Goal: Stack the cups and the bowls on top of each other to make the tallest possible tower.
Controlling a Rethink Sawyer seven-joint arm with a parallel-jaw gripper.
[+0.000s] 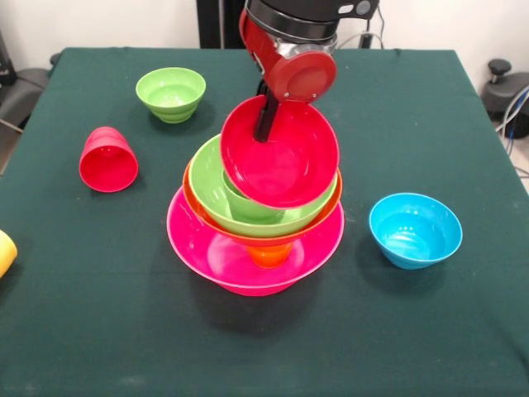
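A small red bowl (281,153), tipped steeply so its open face turns toward the camera, hangs from the Sawyer arm's gripper (266,122) above the tower (256,223) at the centre of the green table (413,331). The gripper is closed on the bowl's far rim at about 11 o'clock of its face; one dark finger (264,124) shows inside the bowl, its partner hidden behind the wall.

The risk, judging from the tilt: let go at this angle, the bowl may land edge-first on the large green bowl (223,194), then slide or roll off instead of nesting. A rim pinch is a thin hold on glossy plastic, so it could also slip early. Any sideways push might shift the large green bowl and the large orange bowl (197,208) sitting in the pink bowl (198,252); something orange (269,255) shows beneath them.

Still loose around the tower: a small green bowl (171,93) at 11 o'clock, a red cup (108,160) on its side at 9 o'clock, a blue bowl (415,230) at 3 o'clock, and a yellow piece (4,252) at the left edge.
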